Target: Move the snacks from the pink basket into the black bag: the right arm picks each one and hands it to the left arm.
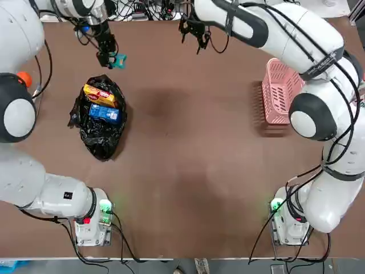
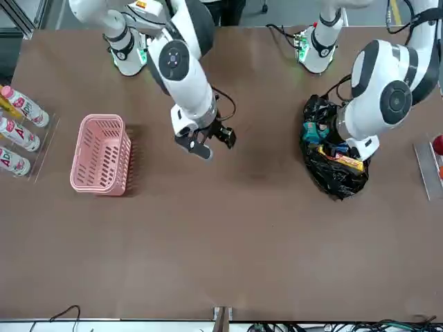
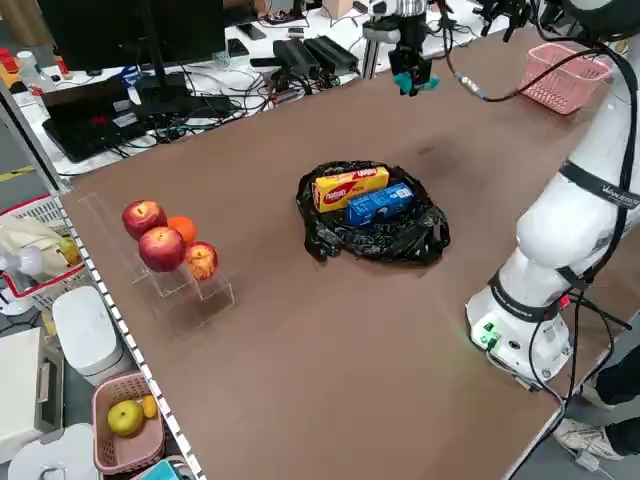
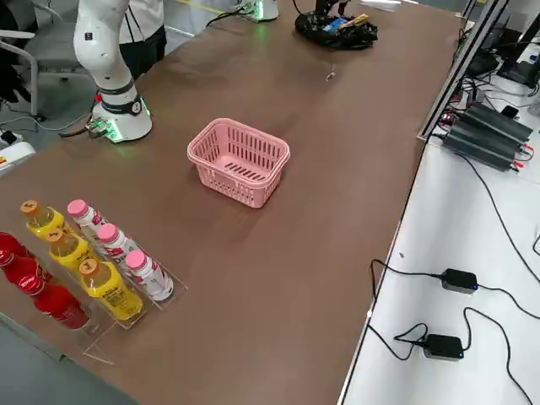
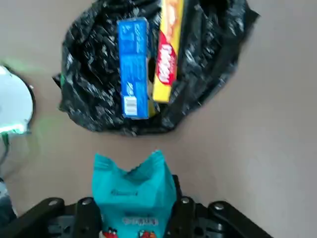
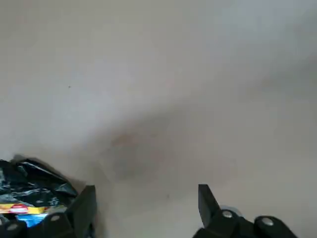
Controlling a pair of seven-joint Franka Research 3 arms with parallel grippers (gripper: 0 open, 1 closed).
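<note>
My left gripper (image 1: 108,57) hangs above the table's far left, shut on a small teal snack (image 1: 118,60), which sticks out between its fingers (image 5: 184,210) as the teal snack (image 5: 133,191). Below it lies the black bag (image 1: 101,137), with a yellow snack (image 1: 100,94) and a blue snack (image 1: 104,112) on it. The right gripper (image 1: 194,33) hovers open and empty over the far middle; its spread fingers (image 6: 85,206) show in its wrist view. The pink basket (image 4: 240,160) stands at the right with nothing in it, partly hidden by the right arm from above.
Bottles (image 4: 101,261) lie in a clear rack on the robot's right edge. Apples and an orange (image 3: 165,245) sit on a clear stand at the left edge. Cables (image 1: 142,8) crowd the far edge. Bare brown table (image 1: 194,148) lies between bag and basket.
</note>
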